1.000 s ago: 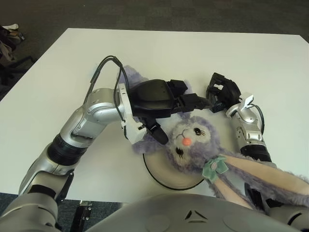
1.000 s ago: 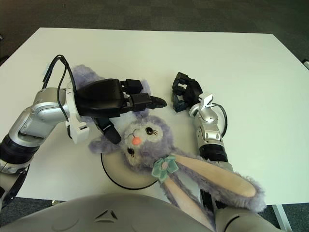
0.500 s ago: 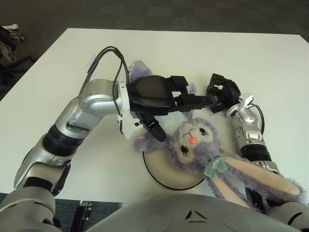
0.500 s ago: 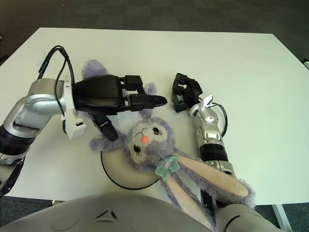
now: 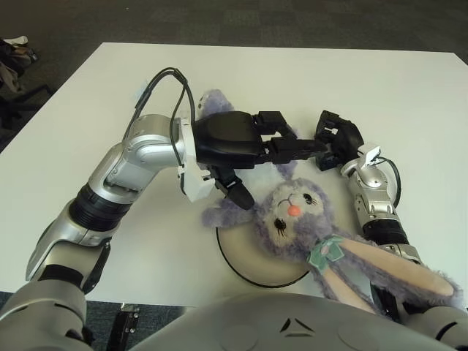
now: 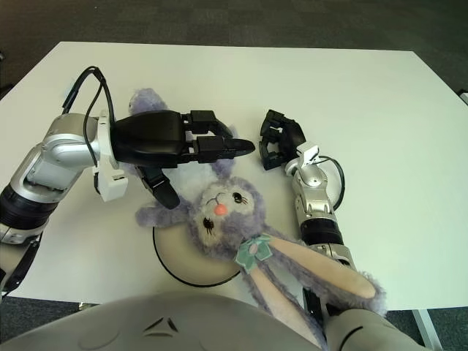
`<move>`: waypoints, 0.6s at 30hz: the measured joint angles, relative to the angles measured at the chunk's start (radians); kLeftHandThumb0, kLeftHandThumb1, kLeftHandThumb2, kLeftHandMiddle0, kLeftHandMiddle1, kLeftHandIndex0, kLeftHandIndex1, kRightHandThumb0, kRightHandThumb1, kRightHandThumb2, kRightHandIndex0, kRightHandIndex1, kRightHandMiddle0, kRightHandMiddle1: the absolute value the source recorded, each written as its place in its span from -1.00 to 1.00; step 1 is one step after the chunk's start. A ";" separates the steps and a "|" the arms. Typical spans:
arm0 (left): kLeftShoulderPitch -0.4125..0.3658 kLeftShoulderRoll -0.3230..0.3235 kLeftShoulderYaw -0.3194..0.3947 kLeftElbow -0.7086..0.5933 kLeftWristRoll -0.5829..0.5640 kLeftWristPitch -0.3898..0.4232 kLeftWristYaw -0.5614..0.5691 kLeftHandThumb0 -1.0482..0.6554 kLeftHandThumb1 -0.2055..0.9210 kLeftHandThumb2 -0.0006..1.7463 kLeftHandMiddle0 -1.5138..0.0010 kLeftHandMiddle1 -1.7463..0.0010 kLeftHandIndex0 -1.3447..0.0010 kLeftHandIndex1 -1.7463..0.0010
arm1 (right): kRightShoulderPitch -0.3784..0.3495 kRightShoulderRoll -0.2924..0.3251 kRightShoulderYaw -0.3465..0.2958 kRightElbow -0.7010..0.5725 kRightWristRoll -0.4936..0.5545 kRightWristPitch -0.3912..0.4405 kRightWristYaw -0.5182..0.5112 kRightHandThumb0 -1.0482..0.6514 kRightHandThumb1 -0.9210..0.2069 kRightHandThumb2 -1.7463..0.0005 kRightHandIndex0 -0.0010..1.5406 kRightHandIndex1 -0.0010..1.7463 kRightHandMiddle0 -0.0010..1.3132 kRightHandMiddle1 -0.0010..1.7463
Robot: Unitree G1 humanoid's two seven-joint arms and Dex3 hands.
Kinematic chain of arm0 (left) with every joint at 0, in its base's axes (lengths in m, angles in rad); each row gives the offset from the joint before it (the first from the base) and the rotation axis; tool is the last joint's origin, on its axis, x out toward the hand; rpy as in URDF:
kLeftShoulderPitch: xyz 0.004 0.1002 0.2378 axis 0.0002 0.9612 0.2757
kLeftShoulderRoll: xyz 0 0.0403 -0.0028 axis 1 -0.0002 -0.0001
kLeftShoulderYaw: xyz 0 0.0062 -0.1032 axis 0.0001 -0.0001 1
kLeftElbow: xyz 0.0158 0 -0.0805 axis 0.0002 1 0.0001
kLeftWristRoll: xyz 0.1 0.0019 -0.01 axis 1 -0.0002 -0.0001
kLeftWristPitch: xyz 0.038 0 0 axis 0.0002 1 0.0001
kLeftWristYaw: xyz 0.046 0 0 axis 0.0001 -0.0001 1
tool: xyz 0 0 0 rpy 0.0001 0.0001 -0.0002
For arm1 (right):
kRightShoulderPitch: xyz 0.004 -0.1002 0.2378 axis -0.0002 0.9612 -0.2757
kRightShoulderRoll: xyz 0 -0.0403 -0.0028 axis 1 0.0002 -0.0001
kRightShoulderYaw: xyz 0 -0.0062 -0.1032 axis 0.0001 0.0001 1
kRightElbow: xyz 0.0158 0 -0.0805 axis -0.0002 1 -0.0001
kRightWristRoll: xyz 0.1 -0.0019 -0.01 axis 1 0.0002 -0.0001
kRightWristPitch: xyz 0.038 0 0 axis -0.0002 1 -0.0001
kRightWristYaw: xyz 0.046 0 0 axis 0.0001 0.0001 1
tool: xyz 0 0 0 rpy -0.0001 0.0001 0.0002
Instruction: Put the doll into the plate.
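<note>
1. My left hand (image 5: pixel 245 150) is hovering over the doll's (image 5: pixel 292 212) body with its fingers spread and stretched toward the right; the thumb is pointing down beside the plush, and I am holding nothing that I can see.
2. Against a second ago, this hand is sitting higher and further back, and its fingers are no longer pressing into the fur, so I judge that I am letting go.
3. The doll's head has slid right a little since then; it is now lying face up, overlapping the far right part of the plate (image 5: pixel 241 259), with its head on the rim.
4. Its long ears are trailing toward my right side, off the plate, and its body and a foot are lying on the table (image 5: pixel 110 95) behind the plate.
5. My right hand (image 5: pixel 338 139) is sitting just right of my left fingertips, curled and holding nothing.
6. I judge that the task is only partly done: most of the doll is lying outside the plate and needs nudging inward.
</note>
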 measured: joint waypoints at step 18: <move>0.017 -0.011 0.056 -0.017 -0.029 0.132 0.004 -0.78 1.00 -0.35 0.87 -0.53 1.00 0.93 | -0.019 0.017 -0.025 -0.008 0.046 0.092 0.017 0.23 0.76 -1.00 0.17 0.96 0.05 1.00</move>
